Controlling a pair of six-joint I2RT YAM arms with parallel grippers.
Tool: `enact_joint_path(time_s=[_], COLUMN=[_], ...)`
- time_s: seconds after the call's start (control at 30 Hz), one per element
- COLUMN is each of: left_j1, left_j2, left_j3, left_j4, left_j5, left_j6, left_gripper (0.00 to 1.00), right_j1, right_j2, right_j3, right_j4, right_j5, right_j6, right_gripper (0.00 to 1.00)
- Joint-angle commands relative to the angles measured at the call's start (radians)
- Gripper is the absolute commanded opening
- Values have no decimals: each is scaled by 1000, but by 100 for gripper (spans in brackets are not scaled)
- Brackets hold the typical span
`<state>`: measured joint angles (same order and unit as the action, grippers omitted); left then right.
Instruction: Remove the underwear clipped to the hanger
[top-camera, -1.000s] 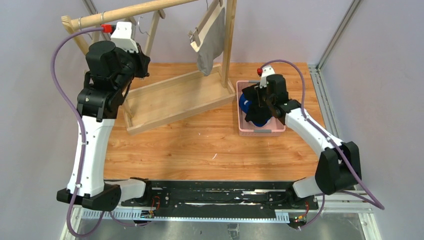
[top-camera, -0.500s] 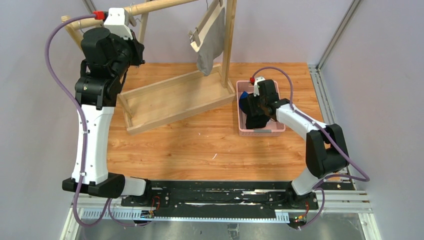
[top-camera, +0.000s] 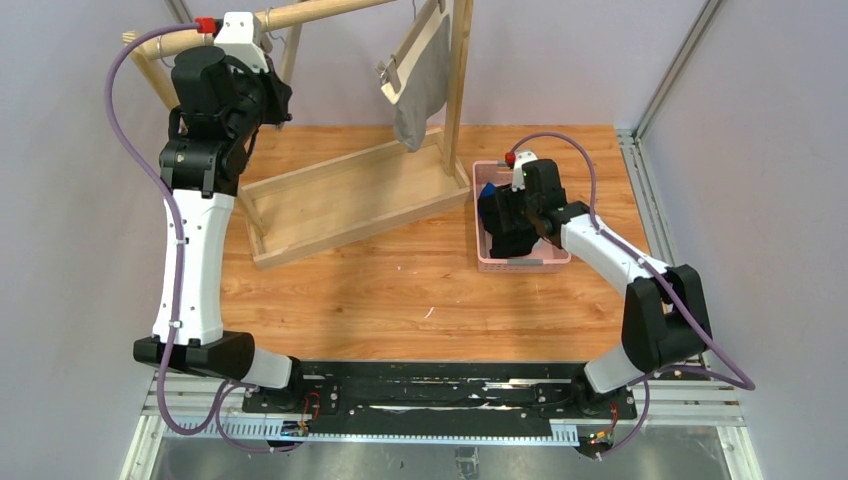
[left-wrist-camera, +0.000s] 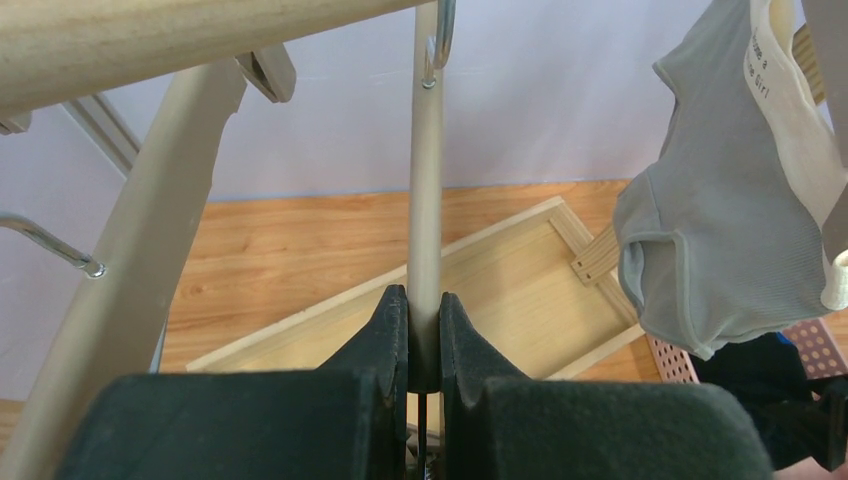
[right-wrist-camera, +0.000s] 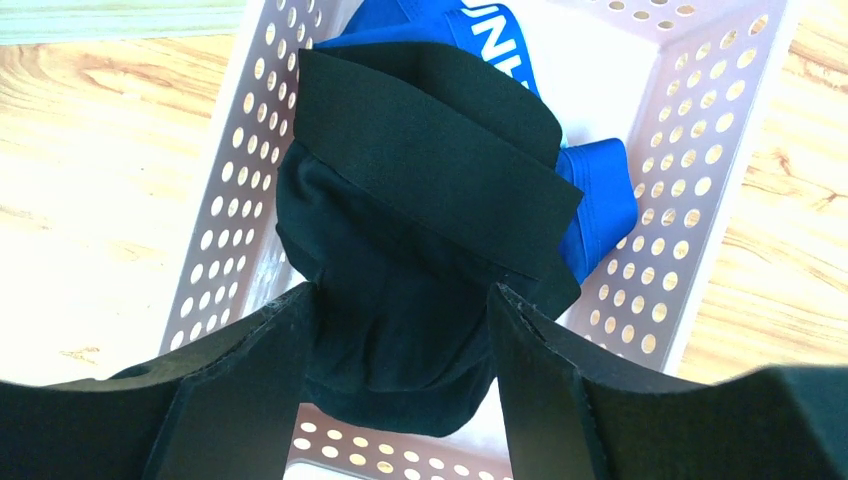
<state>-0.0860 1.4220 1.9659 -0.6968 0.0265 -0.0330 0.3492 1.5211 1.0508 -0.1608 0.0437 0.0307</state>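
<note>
We hold the hanger stem (left-wrist-camera: 427, 180) tight in the left pincer (left-wrist-camera: 424, 310), with the right pincer (right-wrist-camera: 400, 300) spread empty, and a jerk may unhook it.

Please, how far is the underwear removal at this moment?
Done: the blue underwear and black underwear lie in the pink basket. In hand: the left gripper clamps the hanger rod; the right gripper, jaws open, hovers over the basket. Left: the grey underwear hangs clipped.
</note>
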Motion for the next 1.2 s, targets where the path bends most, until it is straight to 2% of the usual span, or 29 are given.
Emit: enact_joint_path(time_s=[0.0,0.1,0.13,0.3,0.53,0.67,0.8,0.93,1.0,1.17], left_j1=[14,14,14,14,14,14,14,10,-29,-203], left_j2=[-8,-35,-46,-118,-228,-268,-276,-225,-196,-70], left_j3=[-2,-14,-20,-56,-90,-60,-9,64,84,208], left_j4=[32,29,29,31,41,31,27,35,58,65], left_j5=[37,26,21,-24,-22,-3,82,233,236,165], left_j6=[3,-1,0,19,30,36,12,-32,-34,8], left_gripper=[4,36,43,59,66,67,67,68,70,72], right_j1=[-12,-11,-11,-10,-4,-1,7,19,25,38], right_j2=[-24,-25,-27,-34,-53,-62,-98,-163,-194,-270], right_j3=[-13,-11,-12,-11,-16,-21,-32,-40,-41,-53], right_j4=[12,13,14,24,27,27,35,41,37,31], right_j5=[-25,-35,-39,-45,-27,-20,3,9,13,18], right_j6=[14,15,17,21,15,18,24,22,19,20], right_gripper=[64,64,64,64,64,65,64,64,64,64])
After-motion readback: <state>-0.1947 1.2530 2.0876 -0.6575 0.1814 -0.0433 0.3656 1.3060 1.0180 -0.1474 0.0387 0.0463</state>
